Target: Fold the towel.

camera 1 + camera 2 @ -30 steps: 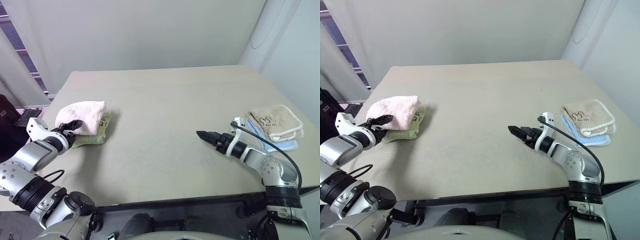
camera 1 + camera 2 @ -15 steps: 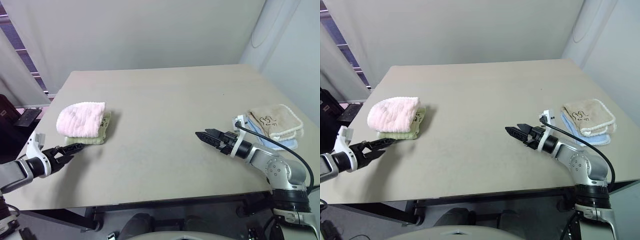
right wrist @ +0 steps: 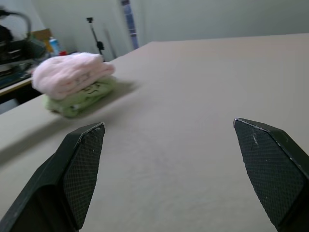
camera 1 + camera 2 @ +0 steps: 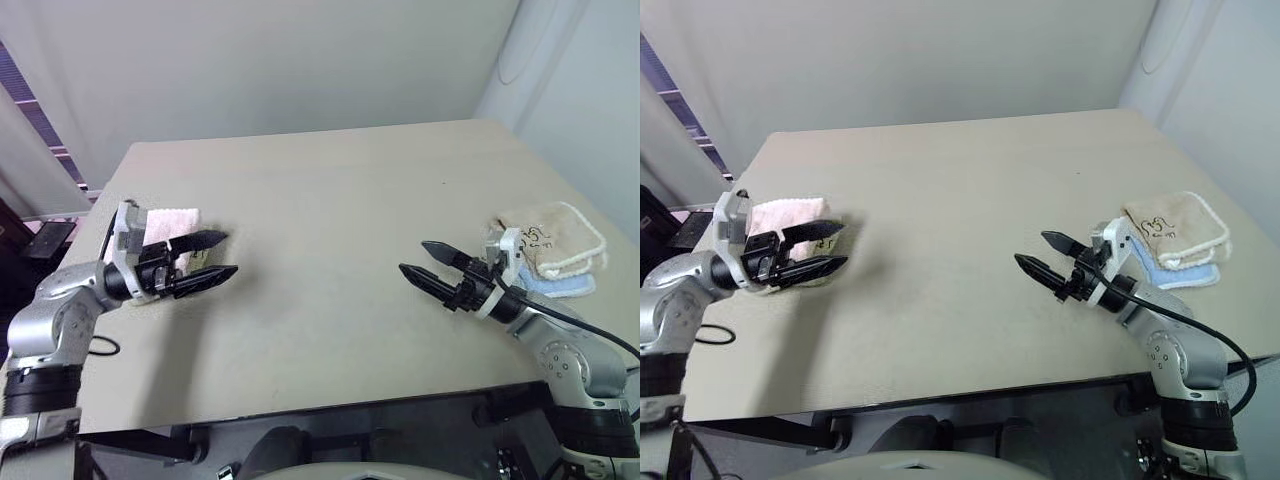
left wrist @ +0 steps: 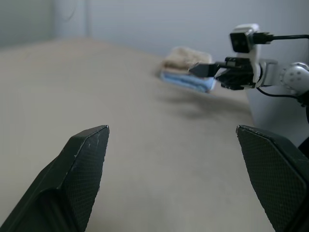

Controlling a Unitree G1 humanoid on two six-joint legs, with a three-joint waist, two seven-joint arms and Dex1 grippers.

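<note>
1. A wide beige tabletop (image 4: 330,200) is seen, with light grey walls behind it.
2. The pale pink terry towel (image 3: 72,73), folded into a rounded bundle, is found near the table's left edge, resting on top of a light green folded towel (image 3: 82,99).
3. The left gripper (image 4: 205,258) is held level in front of that stack, pointing toward the table's middle; its two black fingers are spread wide apart and nothing is gripped.
4. The right gripper (image 4: 430,264) is held above the tabletop on the right side, pointing left; its fingers are likewise parted with nothing between them.
5. A beige towel with white edging (image 4: 548,238) is stacked on a light blue cloth (image 4: 560,286) near the right edge, just behind the right gripper's wrist.
</note>
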